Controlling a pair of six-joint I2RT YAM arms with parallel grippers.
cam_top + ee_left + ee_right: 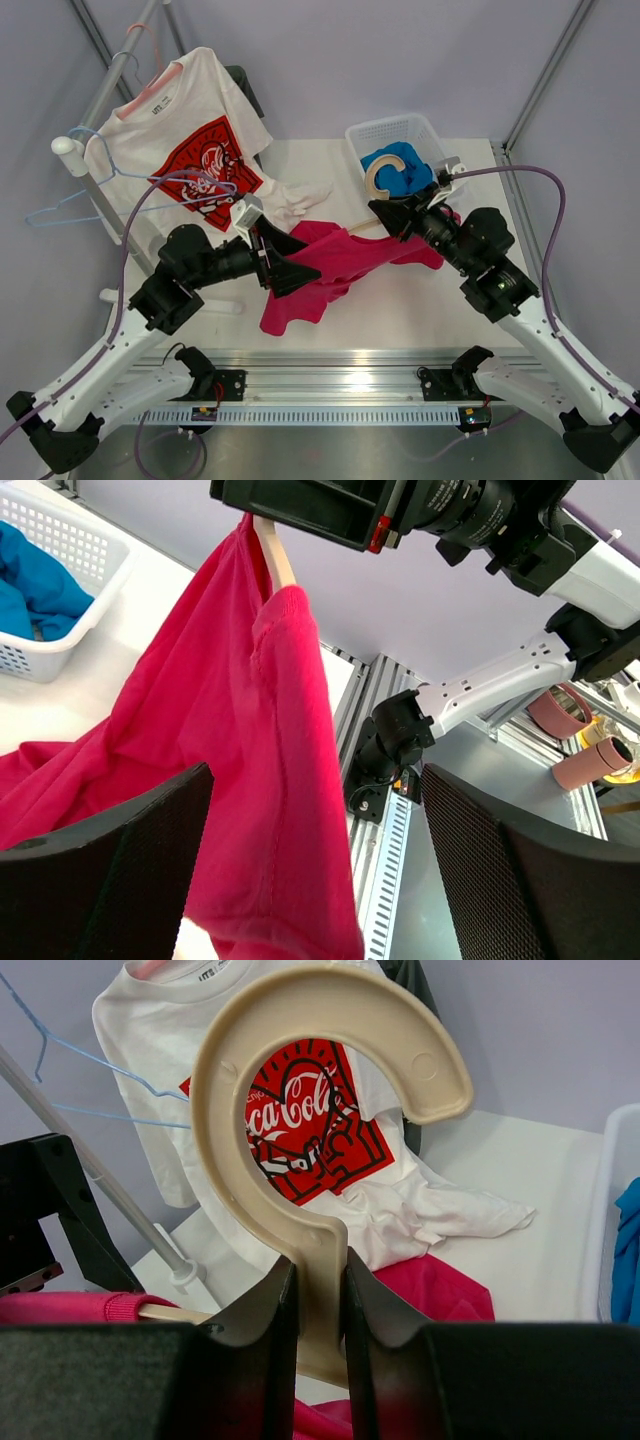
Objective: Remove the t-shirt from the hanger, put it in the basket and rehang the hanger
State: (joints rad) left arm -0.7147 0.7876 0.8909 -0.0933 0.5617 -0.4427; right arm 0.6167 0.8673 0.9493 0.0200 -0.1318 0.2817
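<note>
The magenta t-shirt [335, 262] drapes from the beige hanger [379, 172] down onto the white table. My right gripper [393, 214] is shut on the hanger's neck just below the big rounded hook [300, 1100], its jaws pressed against both sides of the neck [320, 1270]. One hanger arm [275, 555] still pokes into the shirt's shoulder [250, 700]. My left gripper [293, 268] stands open at the shirt's left side. Its fingers [110, 870] are spread wide, and the cloth hangs loose beside the left one, unclamped.
A white basket [425, 128] holding a bright blue garment [408, 176] sits at the back right. A white t-shirt with a red logo [195, 135] hangs on the rack [105, 95] at back left, next to light-blue wire hangers [75, 205]. The metal rail [340, 385] runs along the near edge.
</note>
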